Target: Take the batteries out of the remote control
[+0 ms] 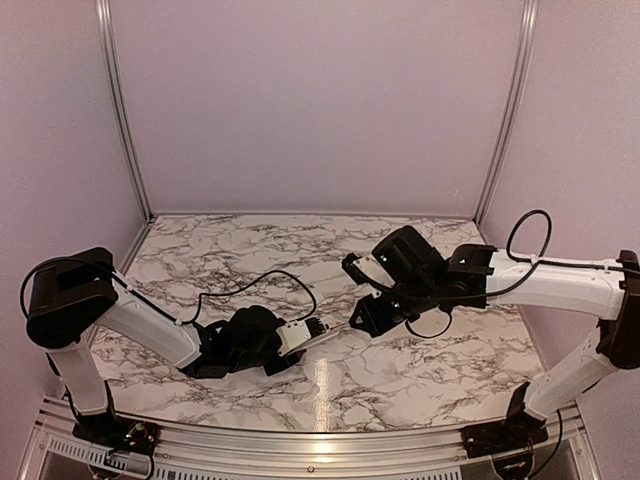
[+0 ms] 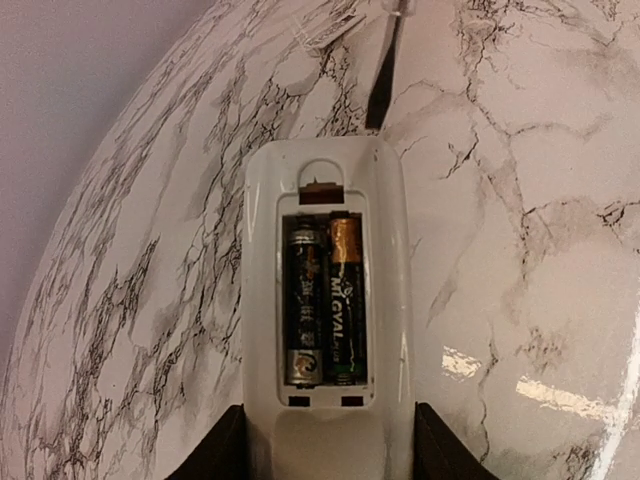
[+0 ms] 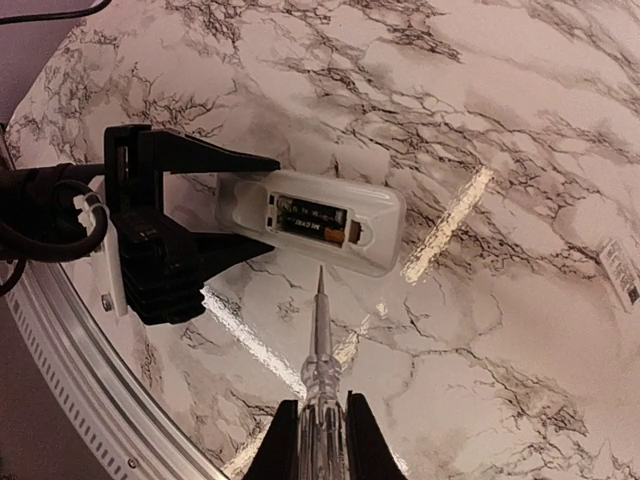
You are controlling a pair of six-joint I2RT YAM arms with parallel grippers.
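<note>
The white remote control [image 2: 392, 250] lies face down in my left gripper [image 2: 325, 440], whose fingers [image 2: 215, 455] are shut on its near end. Its battery bay is open. Two dark batteries [image 2: 305, 300] [image 2: 345, 300] lie side by side inside; one has a copper end. The remote also shows in the top view [image 1: 312, 331] and the right wrist view [image 3: 385, 215]. My right gripper [image 3: 322, 425] is shut on a clear-handled screwdriver [image 3: 322, 340]. Its tip points at the remote's long side, a short gap away. That tip also shows in the left wrist view [image 2: 385, 80].
The marble table [image 1: 250, 250] is walled in by pale panels at the back and sides. An aluminium rail [image 1: 300, 440] runs along the front edge. A small white label [image 3: 622, 270] lies on the table to the right. The left arm's cable [image 1: 260, 285] loops over the table.
</note>
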